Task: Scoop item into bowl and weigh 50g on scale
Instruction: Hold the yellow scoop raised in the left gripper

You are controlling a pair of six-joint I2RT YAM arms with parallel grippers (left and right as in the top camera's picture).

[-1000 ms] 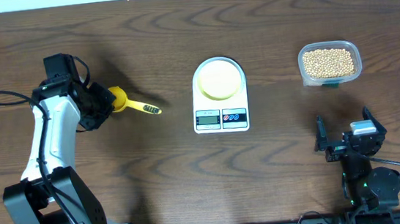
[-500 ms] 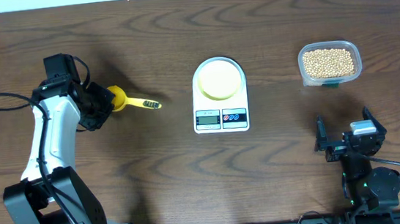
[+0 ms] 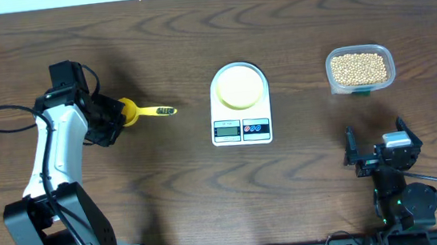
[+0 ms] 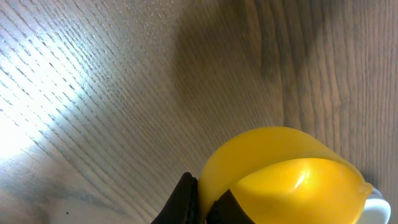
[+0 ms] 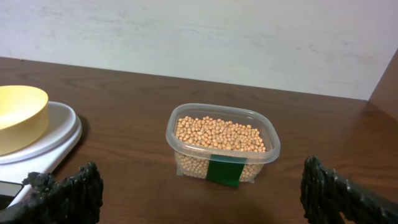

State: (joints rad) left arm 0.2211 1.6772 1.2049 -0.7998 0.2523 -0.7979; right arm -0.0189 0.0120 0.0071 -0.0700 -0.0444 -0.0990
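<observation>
While my left gripper (image 3: pixel 118 115) is closed on the cup end of the yellow scoop (image 3: pixel 141 111), the handle points right toward the scale (image 3: pixel 242 130), with bare wood between them. On the left wrist view a dark fingertip (image 4: pixel 186 198) presses against the scoop's rounded cup. A black cable (image 3: pixel 0 109) loops beside that arm. My right gripper (image 3: pixel 378 155) is held raised at the near right edge, fingers spread wide, well apart from the clear tub (image 3: pixel 361 84), which carries a green label (image 5: pixel 224 171). Nothing stands between tub and scale. The table (image 3: pixel 193 28) is dark brown wood grain, and a pale wall (image 5: pixel 217 37) runs behind it. The beans (image 3: pixel 359 67) are small, round and tan, filling the tub nearly to its rim. The bowl (image 3: pixel 239 86), pale yellow, rests on the scale's round white platform.
</observation>
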